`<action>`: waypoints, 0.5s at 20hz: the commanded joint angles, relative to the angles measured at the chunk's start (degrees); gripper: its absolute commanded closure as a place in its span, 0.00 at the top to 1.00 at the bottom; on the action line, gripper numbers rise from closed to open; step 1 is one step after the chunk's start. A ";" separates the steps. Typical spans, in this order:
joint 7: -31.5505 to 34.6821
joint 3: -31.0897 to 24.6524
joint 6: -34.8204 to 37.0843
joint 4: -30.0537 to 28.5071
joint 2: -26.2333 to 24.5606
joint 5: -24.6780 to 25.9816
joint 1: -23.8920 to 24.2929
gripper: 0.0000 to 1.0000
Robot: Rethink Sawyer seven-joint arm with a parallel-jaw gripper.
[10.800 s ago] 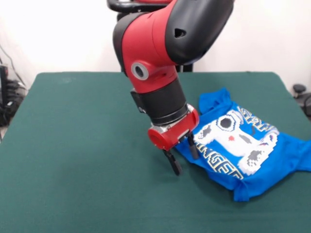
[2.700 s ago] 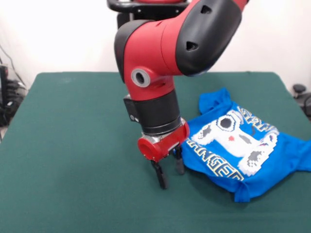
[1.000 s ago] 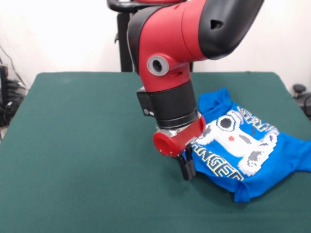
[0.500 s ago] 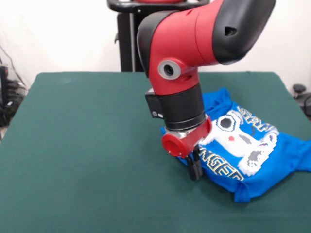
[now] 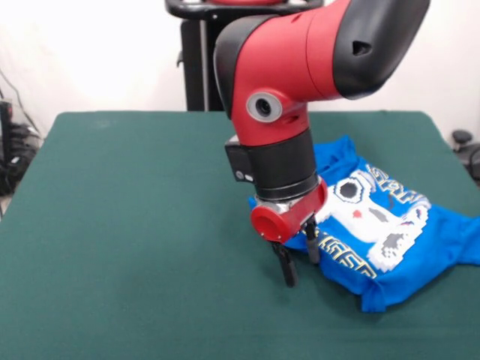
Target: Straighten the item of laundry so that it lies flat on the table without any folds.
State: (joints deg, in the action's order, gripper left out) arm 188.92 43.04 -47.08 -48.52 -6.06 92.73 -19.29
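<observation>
The item of laundry (image 5: 390,240), a bright blue T-shirt with a white controller print and yellow lettering, lies rumpled on the right half of the dark green table (image 5: 127,225). Its right part is bunched up, and a fold runs along the near hem. My gripper (image 5: 300,262) hangs at the shirt's left edge and is open. One black finger (image 5: 287,271) is over the bare table just off the cloth. The other finger (image 5: 312,250) is over the blue fabric. The arm's red wrist hides the shirt's upper left part.
Cables and dark gear (image 5: 11,146) sit beyond the table's left edge. A dark object (image 5: 465,142) shows past the right edge. The shirt's right sleeve reaches close to the table's right side.
Half a second ago the fingers were pressed together at the shirt's left edge. They have since spread apart, and the arm has barely shifted. The shirt's left edge lies where it did 2.7 s ago.
</observation>
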 commanded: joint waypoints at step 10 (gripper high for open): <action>2.95 -3.68 1.00 -1.65 -2.86 0.28 -1.45 1.00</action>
State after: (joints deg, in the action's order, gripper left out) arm 188.92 43.05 -47.08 -48.52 -6.04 92.77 -19.30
